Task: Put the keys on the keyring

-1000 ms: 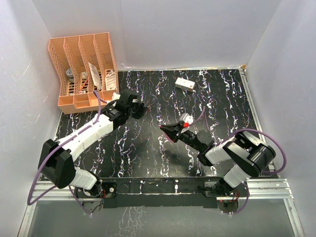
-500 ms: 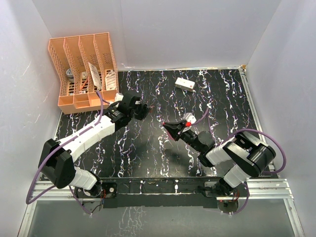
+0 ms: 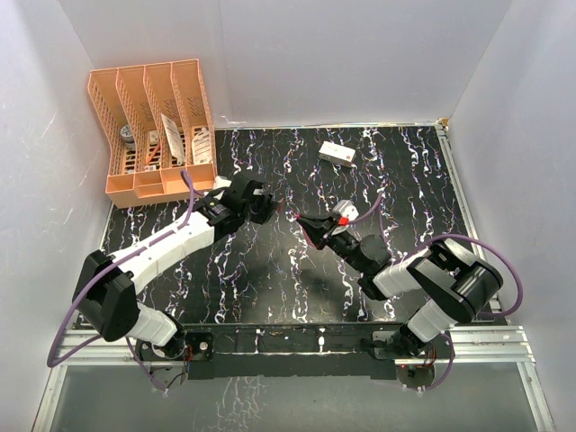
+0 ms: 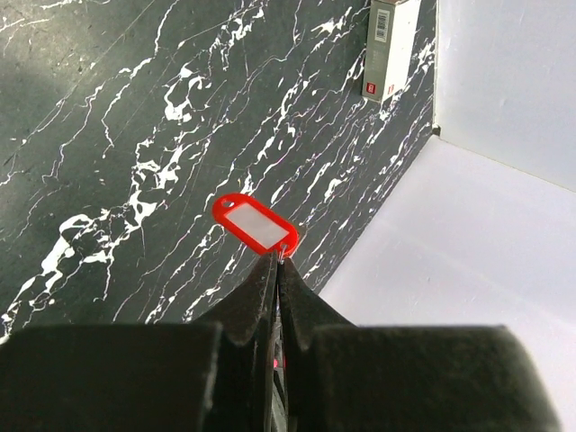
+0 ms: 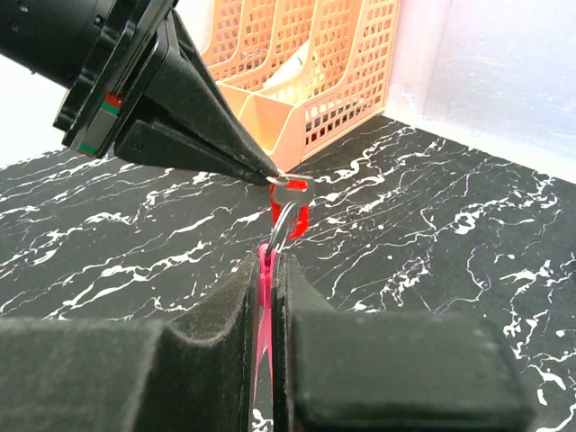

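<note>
My left gripper [image 4: 277, 261] is shut on a key whose red head [image 4: 256, 225] with a white face sticks out past its tips. In the right wrist view that gripper's [image 5: 270, 177] black tip pinches a pale metal bit [image 5: 290, 186], and the red head [image 5: 293, 219] hangs just below. My right gripper [image 5: 273, 256] is shut on the keyring's pink tag [image 5: 266, 270]. Its thin metal ring [image 5: 286, 227] rises from the tips to touch the pale metal. From above, the left gripper [image 3: 281, 213] and the right gripper [image 3: 303, 221] nearly meet tip to tip over mid-table.
An orange wire file rack [image 3: 153, 126] stands at the back left, close behind the left arm, and the rack [image 5: 306, 72] also shows behind the left fingers. A white box with red marks [image 3: 336, 154] lies at the back; the box [image 4: 389, 49] is near the wall.
The left gripper has swung right and slightly nearer with the key. The right gripper has lifted a little toward it. Their tips were close and still are.
</note>
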`<control>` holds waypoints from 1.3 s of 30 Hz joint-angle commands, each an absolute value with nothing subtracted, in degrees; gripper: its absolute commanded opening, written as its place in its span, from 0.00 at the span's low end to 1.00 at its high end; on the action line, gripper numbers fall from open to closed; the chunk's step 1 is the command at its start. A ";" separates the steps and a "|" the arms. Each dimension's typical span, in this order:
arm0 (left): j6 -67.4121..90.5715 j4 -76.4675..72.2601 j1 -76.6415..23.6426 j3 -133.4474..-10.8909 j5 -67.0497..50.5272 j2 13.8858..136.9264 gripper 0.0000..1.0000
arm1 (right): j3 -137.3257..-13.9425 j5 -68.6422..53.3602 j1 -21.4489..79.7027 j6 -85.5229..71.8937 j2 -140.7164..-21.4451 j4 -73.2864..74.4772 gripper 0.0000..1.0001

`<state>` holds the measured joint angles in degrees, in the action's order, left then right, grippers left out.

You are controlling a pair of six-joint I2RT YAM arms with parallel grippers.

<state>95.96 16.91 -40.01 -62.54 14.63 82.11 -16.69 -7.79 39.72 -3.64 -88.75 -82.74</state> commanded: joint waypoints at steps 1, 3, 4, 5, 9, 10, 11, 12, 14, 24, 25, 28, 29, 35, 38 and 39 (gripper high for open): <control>100.96 19.30 -40.83 -62.80 16.57 80.85 0.00 | -19.16 -6.24 39.55 -1.39 -88.71 -91.50 0.00; 102.21 18.89 -41.05 -62.34 16.65 80.56 0.00 | -19.16 -6.04 39.47 -0.89 -88.98 -91.54 0.00; 102.90 18.97 -41.21 -62.32 16.93 80.51 0.00 | -19.16 -5.76 39.54 -0.55 -89.07 -91.46 0.00; 103.59 19.11 -41.36 -62.24 17.21 80.51 0.00 | -19.16 -5.29 39.63 -0.22 -89.26 -91.48 0.00; 107.55 20.18 -42.12 -61.91 18.18 80.80 0.00 | -19.09 -2.27 40.22 2.10 -89.84 -93.33 0.00; 108.44 20.14 -42.30 -61.76 18.39 80.92 0.00 | -18.99 -1.84 40.39 3.01 -90.10 -93.80 0.00; 109.31 20.13 -42.43 -61.64 18.45 81.05 0.00 | -18.91 -1.48 40.49 3.79 -90.43 -94.12 0.00; 110.38 20.13 -42.57 -61.55 18.59 81.31 0.00 | -18.83 -1.15 40.53 4.50 -90.65 -94.50 0.00; 111.99 19.96 -42.83 -61.63 18.83 81.70 0.00 | -18.60 -0.74 40.60 5.63 -91.58 -96.15 0.00; 116.84 20.06 -45.10 -64.66 20.07 85.79 0.00 | -18.10 0.12 41.34 10.54 -95.51 -104.03 0.00; 117.15 20.12 -45.20 -64.83 20.12 86.05 0.00 | -18.23 0.17 41.45 10.75 -95.46 -104.04 0.00; 117.95 20.08 -45.63 -64.84 20.40 86.51 0.00 | -18.67 0.13 41.56 11.43 -95.25 -103.98 0.00; 118.21 20.08 -45.76 -64.82 20.59 86.49 0.00 | -18.90 -0.07 41.65 11.77 -95.16 -104.03 0.00; 118.81 20.60 -45.87 -64.89 22.40 85.53 0.00 | -20.92 -0.58 41.89 13.08 -94.33 -104.01 0.00; 118.92 20.86 -45.87 -65.19 23.18 85.10 0.00 | -22.06 -0.51 41.93 13.42 -93.71 -104.03 0.00; 118.92 21.02 -45.81 -65.35 23.40 84.97 0.00 | -22.35 -0.46 41.97 13.56 -93.48 -103.99 0.00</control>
<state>117.71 19.33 -45.58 -63.13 20.71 86.96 -19.20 -0.58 41.60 11.60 -95.70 -83.00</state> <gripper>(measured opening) 0.007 0.042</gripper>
